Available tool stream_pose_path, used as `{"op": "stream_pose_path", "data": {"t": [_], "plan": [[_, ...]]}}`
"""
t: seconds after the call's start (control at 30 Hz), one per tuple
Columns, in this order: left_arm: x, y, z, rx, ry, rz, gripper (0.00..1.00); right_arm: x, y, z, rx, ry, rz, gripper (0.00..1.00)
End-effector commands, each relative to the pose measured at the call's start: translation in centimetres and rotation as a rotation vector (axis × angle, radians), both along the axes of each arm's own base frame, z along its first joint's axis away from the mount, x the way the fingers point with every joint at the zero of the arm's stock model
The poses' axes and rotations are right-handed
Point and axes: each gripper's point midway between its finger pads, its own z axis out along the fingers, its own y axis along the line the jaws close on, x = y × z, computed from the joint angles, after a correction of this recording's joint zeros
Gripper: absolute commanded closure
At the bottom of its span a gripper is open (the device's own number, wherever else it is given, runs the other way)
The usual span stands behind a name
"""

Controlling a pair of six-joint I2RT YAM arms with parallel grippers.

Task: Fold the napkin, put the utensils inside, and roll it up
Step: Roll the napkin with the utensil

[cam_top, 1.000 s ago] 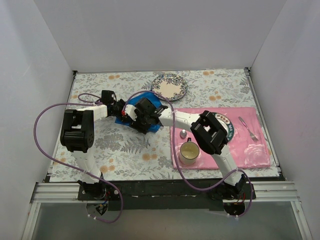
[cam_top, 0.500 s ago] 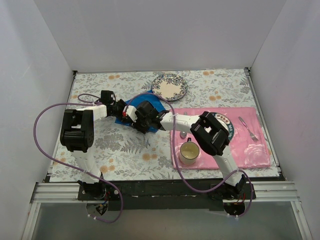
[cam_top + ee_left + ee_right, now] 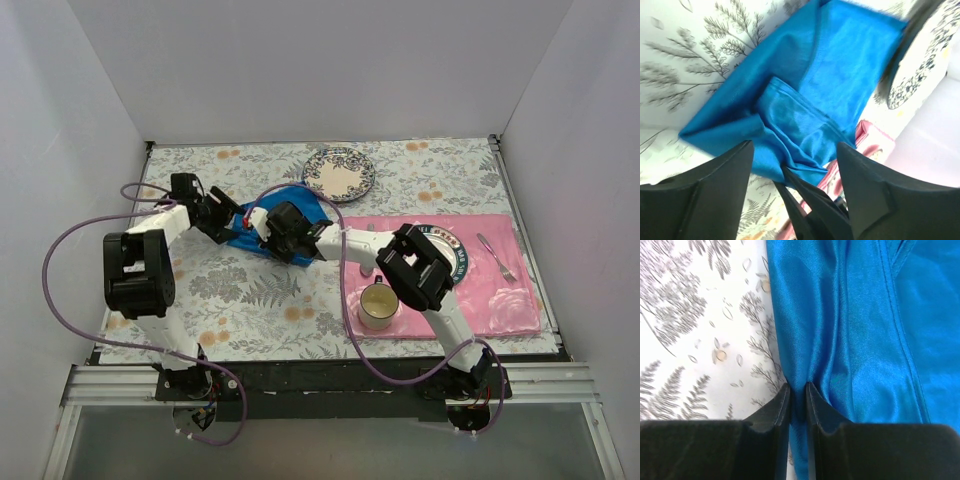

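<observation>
Where white walls [image 3: 320,70] ring floral tablecloth [image 3: 260,300], left fingers [image 3: 705,200] gape; right fingers [image 3: 770,425] pinch napkin [image 3: 860,340].

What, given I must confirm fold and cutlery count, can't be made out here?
Top view: both arms cover most of the bright blue cloth napkin; fold shape unclear.
Top view: the slim silver fork shows; the right arm hides part of the spoon and the pink rectangular placemat.
Left wrist view: the round patterned plate is blurred, cut by the edge.
Right wrist view: napkin edges run off frame.
</observation>
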Motion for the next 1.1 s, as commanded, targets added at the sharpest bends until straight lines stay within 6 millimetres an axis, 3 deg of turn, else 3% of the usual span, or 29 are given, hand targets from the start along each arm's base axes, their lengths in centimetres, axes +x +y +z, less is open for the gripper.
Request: {"op": "stream_pose_path", "data": {"t": [0.0,0.13,0.17,0.2,0.33,0.4,0.57,0.77,1.07], "plan": [[-1.5,2.0,5.3,0.149,-0.094,0.022,0.31,-8.2,-3.2,-8.3,-0.160,0.457,-0.024,0.94],[-6.1,2.7,4.6,0.198,-0.018,0.062,0.29,-10.2,-1.2,-6.5,-0.041,0.639,-0.023,0.99],[-7.7,3.0,3.3,0.206,0.039,0.094,0.29,-10.3,-1.0,-6.3,-0.025,0.660,-0.029,0.99],[-8.7,3.2,3.9,0.213,0.029,0.119,0.30,-10.3,-0.5,-5.8,-0.001,0.675,-0.030,0.99],[-13.8,3.3,1.8,0.188,0.166,0.237,0.32,-10.6,0.6,-3.8,0.107,0.827,-0.056,0.99],[-15.2,2.4,1.0,0.122,0.207,0.276,0.34,-10.4,0.7,-3.3,0.157,0.893,-0.060,0.99],[-15.4,1.1,0.2,0.058,0.276,0.308,0.32,-10.3,1.0,-2.3,0.246,1.037,-0.075,0.99],[-15.9,-0.7,-1.3,0.060,0.415,0.324,0.31,-9.7,0.8,-1.9,0.290,1.094,-0.093,0.99],[-15.2,-0.5,-4.2,0.175,0.480,0.367,0.38,-9.6,1.3,-0.8,0.361,1.148,-0.130,0.99]]}}
